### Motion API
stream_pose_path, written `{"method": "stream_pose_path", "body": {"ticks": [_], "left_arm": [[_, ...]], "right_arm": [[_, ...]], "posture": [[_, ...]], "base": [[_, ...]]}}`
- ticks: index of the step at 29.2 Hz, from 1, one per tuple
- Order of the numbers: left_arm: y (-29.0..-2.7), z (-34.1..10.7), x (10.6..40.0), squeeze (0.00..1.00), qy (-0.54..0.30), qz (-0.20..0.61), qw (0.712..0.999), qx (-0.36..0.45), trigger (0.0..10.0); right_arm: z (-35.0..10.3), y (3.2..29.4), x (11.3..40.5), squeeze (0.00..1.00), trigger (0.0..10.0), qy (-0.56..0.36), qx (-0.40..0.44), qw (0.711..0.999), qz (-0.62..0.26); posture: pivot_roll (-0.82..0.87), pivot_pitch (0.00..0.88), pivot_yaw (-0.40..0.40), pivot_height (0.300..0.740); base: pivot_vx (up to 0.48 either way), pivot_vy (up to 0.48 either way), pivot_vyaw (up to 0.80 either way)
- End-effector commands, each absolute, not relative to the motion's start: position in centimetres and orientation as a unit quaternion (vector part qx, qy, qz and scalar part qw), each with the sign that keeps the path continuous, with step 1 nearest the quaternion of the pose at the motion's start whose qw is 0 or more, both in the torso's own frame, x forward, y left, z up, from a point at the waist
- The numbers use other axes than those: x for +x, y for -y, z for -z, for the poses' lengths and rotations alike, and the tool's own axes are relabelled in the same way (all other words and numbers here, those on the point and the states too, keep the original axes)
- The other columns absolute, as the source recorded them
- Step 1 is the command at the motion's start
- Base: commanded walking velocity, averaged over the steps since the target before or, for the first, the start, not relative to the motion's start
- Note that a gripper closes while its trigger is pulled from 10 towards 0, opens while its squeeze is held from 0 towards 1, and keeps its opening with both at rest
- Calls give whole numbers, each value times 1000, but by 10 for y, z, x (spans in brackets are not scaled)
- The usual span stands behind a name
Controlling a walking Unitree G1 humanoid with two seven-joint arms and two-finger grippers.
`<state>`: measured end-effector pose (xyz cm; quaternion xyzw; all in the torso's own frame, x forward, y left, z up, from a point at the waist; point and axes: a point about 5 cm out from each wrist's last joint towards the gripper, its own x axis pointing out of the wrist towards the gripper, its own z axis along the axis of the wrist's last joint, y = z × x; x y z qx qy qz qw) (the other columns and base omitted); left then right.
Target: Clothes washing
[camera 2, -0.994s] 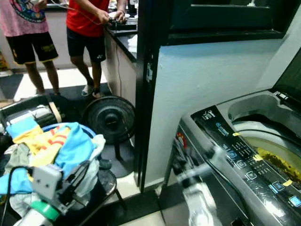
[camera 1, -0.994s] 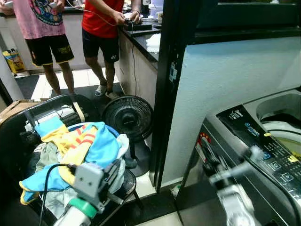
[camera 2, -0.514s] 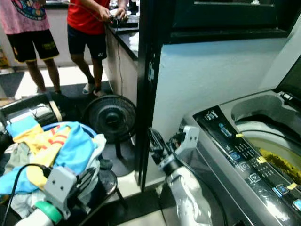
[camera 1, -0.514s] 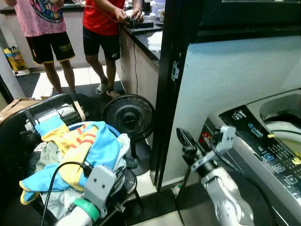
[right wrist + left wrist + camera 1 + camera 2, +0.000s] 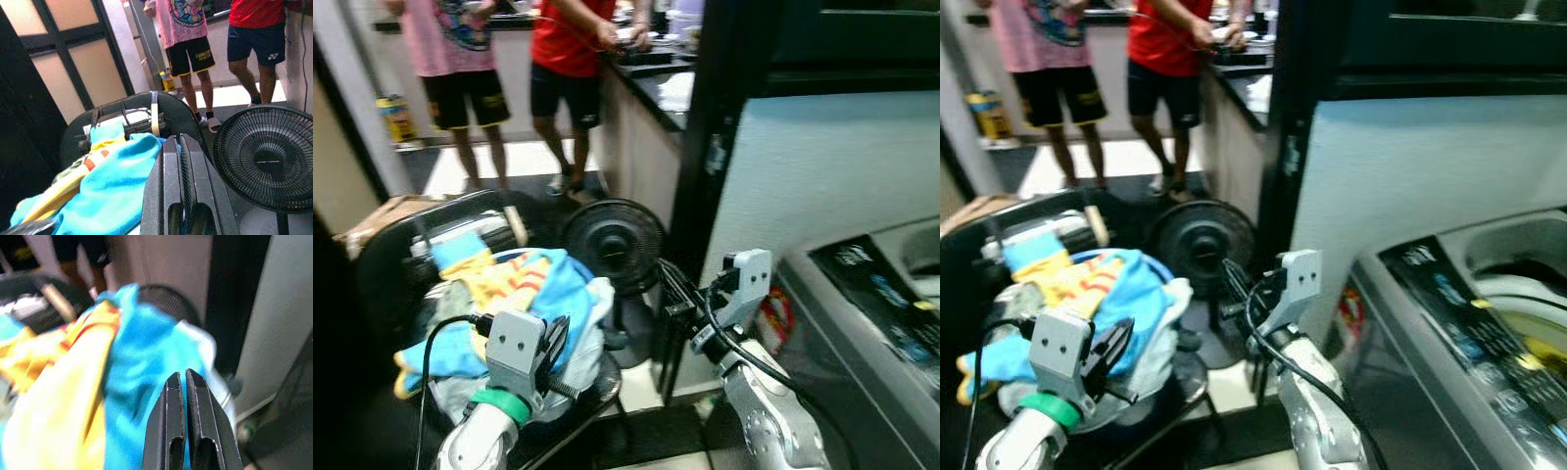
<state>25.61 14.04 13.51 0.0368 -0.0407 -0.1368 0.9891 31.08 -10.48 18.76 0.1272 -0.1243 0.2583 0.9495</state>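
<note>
A heap of clothes (image 5: 514,294), mostly blue and yellow, lies in a dark basket (image 5: 382,257) to my left. The washing machine (image 5: 886,328) stands at the right with its lid up. My left gripper (image 5: 554,341) hangs at the near side of the heap; in the left wrist view its fingers (image 5: 172,401) are shut, empty, just above blue cloth (image 5: 146,357). My right gripper (image 5: 669,286) is held out between the heap and the machine. In the right wrist view the right gripper (image 5: 179,147) is shut and empty, pointing at the blue cloth (image 5: 112,196).
A black floor fan (image 5: 613,245) stands just behind the basket, beside a black door post (image 5: 710,147). Two people (image 5: 570,59) stand at a counter at the back. A cardboard box (image 5: 384,213) lies on the floor at the left.
My right arm has swung left, away from the washing machine's front and toward the clothes heap. The camera has turned left. The left gripper stays at the heap.
</note>
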Motion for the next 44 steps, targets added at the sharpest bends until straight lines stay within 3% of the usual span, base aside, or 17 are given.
{"method": "stream_pose_path", "body": {"ticks": [1,6,9,12,16,26,29,38,44], "left_arm": [[-142,-129,254,0,22,126,990,51,10000],[-150,-128,258,0,17,63,997,41,10000],[-151,-128,259,0,3,77,997,13,10000],[-152,-134,259,0,29,87,996,23,10000],[-156,-145,261,0,99,24,995,-8,10000],[-156,-144,266,0,58,39,997,18,10000],[-150,-143,263,0,54,81,995,-11,10000],[-150,-143,267,0,59,86,994,-4,10000],[-151,-147,269,0,66,97,993,-17,10000]], "right_arm": [[-188,109,310,0,10000,123,109,956,-245],[-180,114,311,0,10000,112,85,964,-224],[-176,116,311,0,10000,106,81,967,-217],[-171,118,310,0,10000,99,79,970,-210],[-168,119,309,0,10000,93,85,971,-206],[-168,119,310,0,10000,92,89,971,-203],[-166,121,311,0,10000,87,95,972,-196],[-155,121,311,0,10000,61,104,976,-183],[-153,121,309,0,10000,62,104,976,-179]], "posture": [[-18,17,23,740],[-12,17,17,740],[-13,18,13,740],[-11,21,10,740],[-12,20,11,740],[-14,16,14,740],[-12,17,11,740],[-9,14,13,740],[-10,9,20,740]], "base": [[0,0,800],[0,0,800],[0,0,800],[0,0,800],[0,0,800],[0,0,800],[0,0,800],[0,0,0],[0,0,-669]]}}
